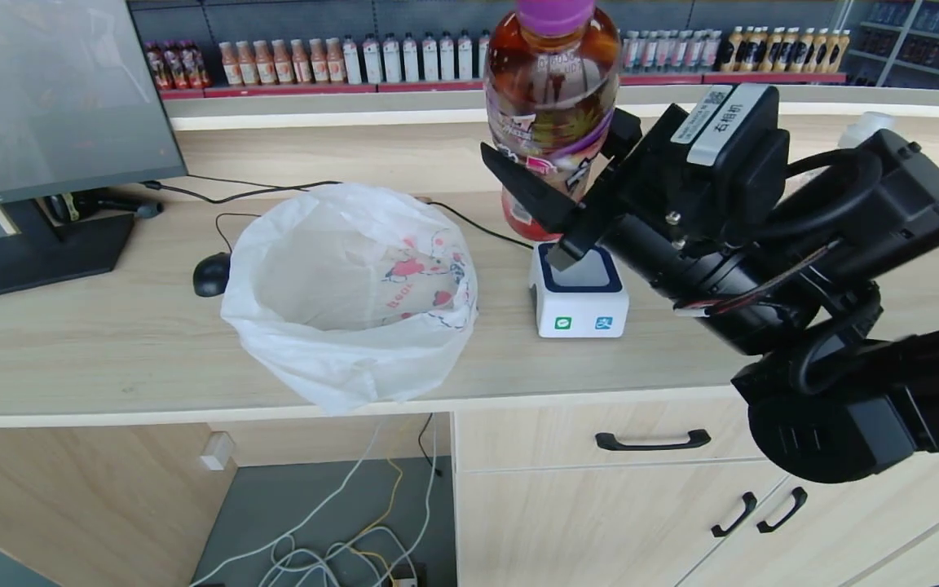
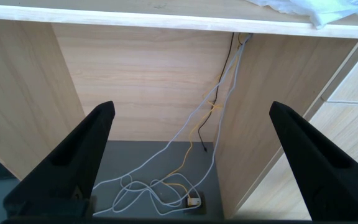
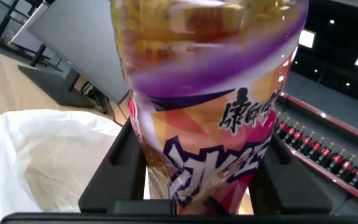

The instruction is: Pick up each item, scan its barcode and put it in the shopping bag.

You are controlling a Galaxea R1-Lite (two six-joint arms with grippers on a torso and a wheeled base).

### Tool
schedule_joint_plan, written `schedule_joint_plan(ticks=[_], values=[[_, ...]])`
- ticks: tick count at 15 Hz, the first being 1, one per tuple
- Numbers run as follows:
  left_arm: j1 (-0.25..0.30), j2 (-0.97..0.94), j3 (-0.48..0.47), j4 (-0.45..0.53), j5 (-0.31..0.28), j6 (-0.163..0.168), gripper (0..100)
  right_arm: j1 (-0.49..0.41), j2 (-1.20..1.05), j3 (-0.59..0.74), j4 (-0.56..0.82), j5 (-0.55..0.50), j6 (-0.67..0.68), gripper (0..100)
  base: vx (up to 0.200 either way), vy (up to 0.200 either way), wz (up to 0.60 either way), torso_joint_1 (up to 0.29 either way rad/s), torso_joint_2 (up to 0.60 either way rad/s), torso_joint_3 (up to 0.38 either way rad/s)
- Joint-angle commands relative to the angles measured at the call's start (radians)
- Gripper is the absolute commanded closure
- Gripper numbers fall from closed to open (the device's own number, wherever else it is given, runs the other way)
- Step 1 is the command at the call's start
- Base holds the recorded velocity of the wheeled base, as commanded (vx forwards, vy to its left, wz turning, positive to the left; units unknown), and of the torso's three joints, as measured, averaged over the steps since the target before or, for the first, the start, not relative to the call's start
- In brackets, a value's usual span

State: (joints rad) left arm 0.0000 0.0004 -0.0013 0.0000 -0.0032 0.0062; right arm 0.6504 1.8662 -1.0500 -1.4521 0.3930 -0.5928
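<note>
At upper centre, the purple-capped tea bottle point(image 1: 551, 98) stands upright between the right fingers point(image 1: 528, 194), clamped at its label; left fingers point(image 2: 73, 168) splayed.

1 bottle point(image 1: 551, 98) above scanner point(image 1: 579, 314) | 1 scanner | 1 shopping bag point(image 1: 331, 367) left of scanner | 1 mouse point(image 1: 211, 275) and 1 monitor point(image 1: 46, 90) farther left | 3 drawer handles point(image 1: 653, 443) below scanner

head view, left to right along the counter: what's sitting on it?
Monitor → mouse → shopping bag → scanner. The bottle, held in the right gripper, overlaps the scanner, so it is left out.
</note>
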Motion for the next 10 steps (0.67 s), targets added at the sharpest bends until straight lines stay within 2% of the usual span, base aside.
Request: schedule_joint_plan(ticks=[1,5,8,10], values=[[0.0,0.0,0.0,0.0,0.0,0.001,0,0.012,-0.085,0.091,0.013,-0.046,0.059,100,0.0,0.0,0.0,0.0,0.0,0.0],[0.0,0.0,0.001,0.0,0.0,-0.002,0,-0.006,-0.174,0.297,0.009,-0.244,0.315,100,0.0,0.0,0.0,0.0,0.0,0.0],[0.0,0.0,0.001,0.0,0.0,-0.002,0,-0.02,-0.193,0.34,0.001,-0.398,0.418,100,0.0,0.0,0.0,0.0,0.0,0.0],[0.0,0.0,0.0,0.0,0.0,-0.002,0,-0.02,-0.182,0.389,-0.076,-0.471,0.472,100,0.0,0.0,0.0,0.0,0.0,0.0]])
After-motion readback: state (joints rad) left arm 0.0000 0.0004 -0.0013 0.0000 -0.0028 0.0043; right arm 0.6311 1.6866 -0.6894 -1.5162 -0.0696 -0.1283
